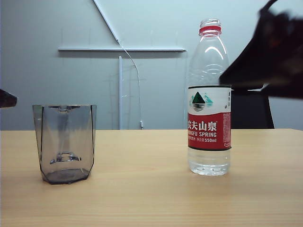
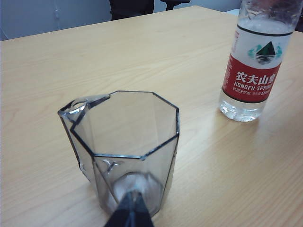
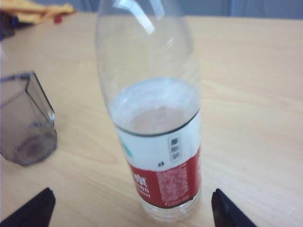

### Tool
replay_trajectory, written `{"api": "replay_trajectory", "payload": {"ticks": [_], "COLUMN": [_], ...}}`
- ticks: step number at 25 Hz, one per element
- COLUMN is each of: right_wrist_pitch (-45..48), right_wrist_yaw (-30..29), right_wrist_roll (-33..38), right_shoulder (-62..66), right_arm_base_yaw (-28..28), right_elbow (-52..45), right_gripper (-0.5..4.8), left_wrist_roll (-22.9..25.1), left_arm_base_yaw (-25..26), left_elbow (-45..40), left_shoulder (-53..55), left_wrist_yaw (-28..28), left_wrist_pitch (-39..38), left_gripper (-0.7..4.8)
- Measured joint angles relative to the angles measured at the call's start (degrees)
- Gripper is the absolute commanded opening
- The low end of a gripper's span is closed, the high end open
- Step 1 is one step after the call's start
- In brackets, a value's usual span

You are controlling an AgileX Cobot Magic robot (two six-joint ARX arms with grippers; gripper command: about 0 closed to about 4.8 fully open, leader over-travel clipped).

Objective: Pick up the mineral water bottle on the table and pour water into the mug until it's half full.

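The mineral water bottle stands upright on the table, uncapped, with water up to about the top of its label. The mug, smoky grey and faceted, stands to its left. My right gripper is open, its dark fingertips wide apart on either side of the bottle without touching it. In the exterior view the right arm is a dark blur beside the bottle's shoulder. My left gripper is shut and empty, just in front of the mug; only its tip shows at the exterior view's left edge.
A dark office chair stands behind the table's far edge. Yellow items lie at a far corner of the tabletop. A grey wall with white rails is behind.
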Motion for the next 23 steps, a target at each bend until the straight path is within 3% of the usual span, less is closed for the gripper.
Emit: {"api": "replay_trajectory", "payload": {"ticks": [6,13,16,23], "right_wrist_pitch": [15.17,28.74,37.57,40.50], "right_wrist_yaw": [2.75,-2.60,-9.57,-13.81], "right_wrist_roll": [-0.68,-0.87,-0.90,-0.90], "right_shoulder": [15.41,27.91,35.45,45.51], "right_arm_base_yaw": [-1.03,-6.88,-10.64,-10.93], "right_elbow": [0.04,0.37,0.81,6.08], "right_gripper": [4.79,4.79,4.79,4.79], "left_wrist_roll": [0.00,0.00,0.00,0.00], "left_arm_base_yaw": [0.00,0.00,0.00,0.00], "left_elbow": [0.00,0.00,0.00,0.00], "left_shoulder": [0.00,0.00,0.00,0.02], "left_wrist_yaw": [0.00,0.00,0.00,0.00], "left_wrist_pitch": [0.00,0.00,0.00,0.00], "left_gripper": [-0.02,-0.02,-0.02,-0.02]}}
